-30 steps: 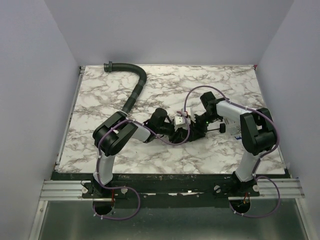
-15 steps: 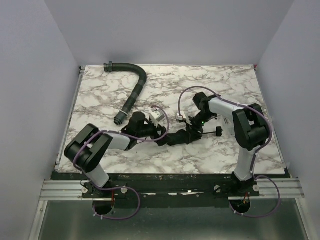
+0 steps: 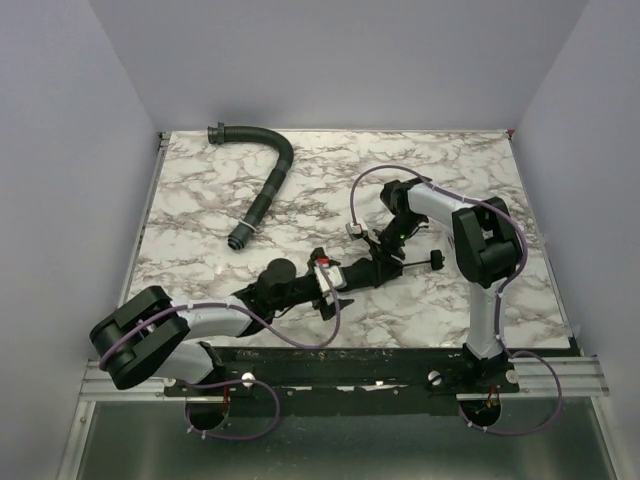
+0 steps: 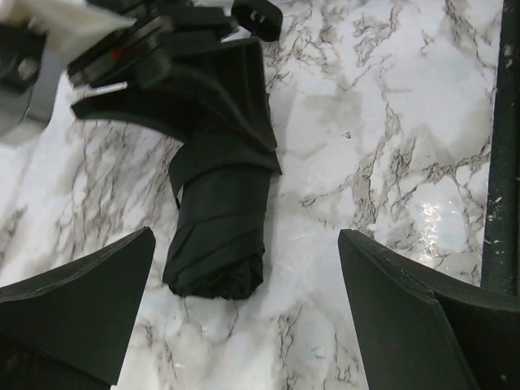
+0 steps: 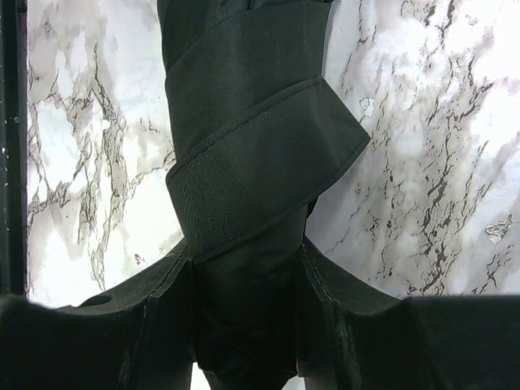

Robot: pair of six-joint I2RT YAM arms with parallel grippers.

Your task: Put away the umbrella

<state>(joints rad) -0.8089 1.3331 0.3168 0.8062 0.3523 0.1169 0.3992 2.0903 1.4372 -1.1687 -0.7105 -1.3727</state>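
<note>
The umbrella (image 3: 362,271) is a short black folded bundle lying on the marble table (image 3: 200,200), its thin shaft and small handle (image 3: 437,260) pointing right. My right gripper (image 3: 385,252) is shut on the bundle. In the right wrist view, the right gripper (image 5: 248,313) squeezes the dark fabric (image 5: 244,97) just below the wide wrap strap (image 5: 260,162). My left gripper (image 3: 327,285) stands wide open at the bundle's left end. The left wrist view shows the umbrella (image 4: 219,236) with its rounded end between the spread left fingers (image 4: 81,305), touching neither.
A black ribbed curved hose (image 3: 270,180) lies at the back left of the table. The table's dark front edge (image 4: 504,146) runs close on the near side of my left gripper. The right gripper's body (image 4: 138,49) sits over the umbrella's far part.
My left gripper has opened wide, let go of the umbrella and drawn back toward the near left. The right gripper has closed further on the bundle and keeps hold of it.
</note>
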